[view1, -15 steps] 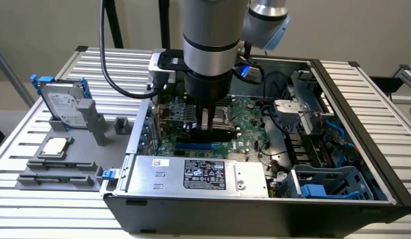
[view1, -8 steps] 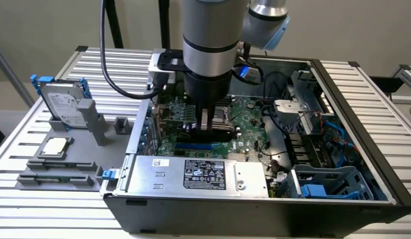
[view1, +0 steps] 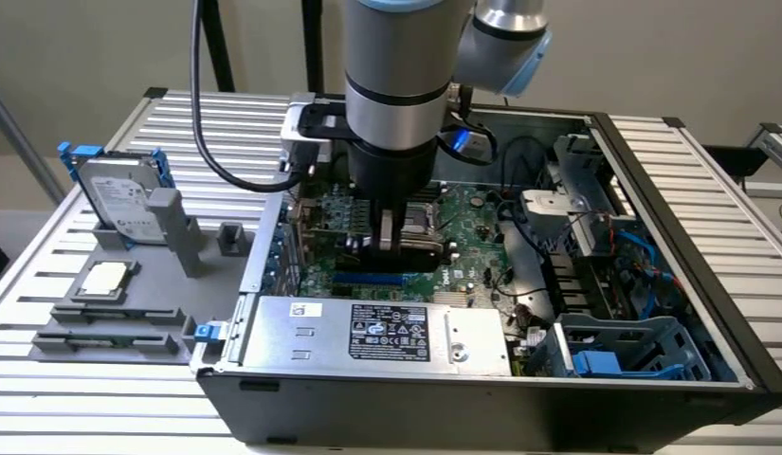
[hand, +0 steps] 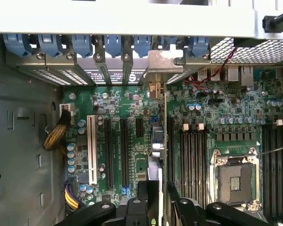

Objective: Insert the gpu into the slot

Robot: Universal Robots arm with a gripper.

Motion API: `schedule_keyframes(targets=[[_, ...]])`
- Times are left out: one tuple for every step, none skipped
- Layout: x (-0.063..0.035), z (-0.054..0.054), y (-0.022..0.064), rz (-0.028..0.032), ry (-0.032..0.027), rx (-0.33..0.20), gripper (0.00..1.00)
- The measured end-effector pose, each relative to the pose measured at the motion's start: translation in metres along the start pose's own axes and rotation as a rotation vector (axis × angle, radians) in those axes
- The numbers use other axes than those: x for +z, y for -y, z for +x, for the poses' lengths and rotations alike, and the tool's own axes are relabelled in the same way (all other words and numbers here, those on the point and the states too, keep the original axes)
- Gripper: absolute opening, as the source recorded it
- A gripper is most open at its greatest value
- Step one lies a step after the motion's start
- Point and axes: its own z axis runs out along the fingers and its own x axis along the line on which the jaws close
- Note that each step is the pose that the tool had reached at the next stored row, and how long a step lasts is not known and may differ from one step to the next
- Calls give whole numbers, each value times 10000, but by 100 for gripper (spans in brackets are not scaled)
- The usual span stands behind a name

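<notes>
My jaws are clamped on the gpu (view1: 413,249), one finger on each face, holding it on edge above the motherboard (view1: 477,216) inside the open case (view1: 492,417). In the wrist view the card runs as a thin line with its bracket (hand: 162,60) at the case wall lined with blue clips. In the exterior view the blue slot (view1: 365,281) peeks out just beneath it; whether it is seated I cannot tell. The case sits on the counter (view1: 100,417), toward its edge on the exterior view's right.
</notes>
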Motion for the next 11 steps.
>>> schedule_keyframes(targets=[[4,0,-1,-12,-4,-1,26],[5,1,-1,-22,-16,-2,26],[6,1,-1,-30,-24,-3,26],[7,1,-1,-38,-29,-4,26],[11,1,-1,-44,-28,-5,26],[13,1,-1,-49,-30,-4,26],[16,0,-1,-53,-33,-3,26],[21,-2,-1,-55,-33,-3,26],[26,-4,-2,-58,-35,-3,26],[31,-6,-4,-60,-37,-3,26],[35,-8,-6,-63,-45,-2,26]])
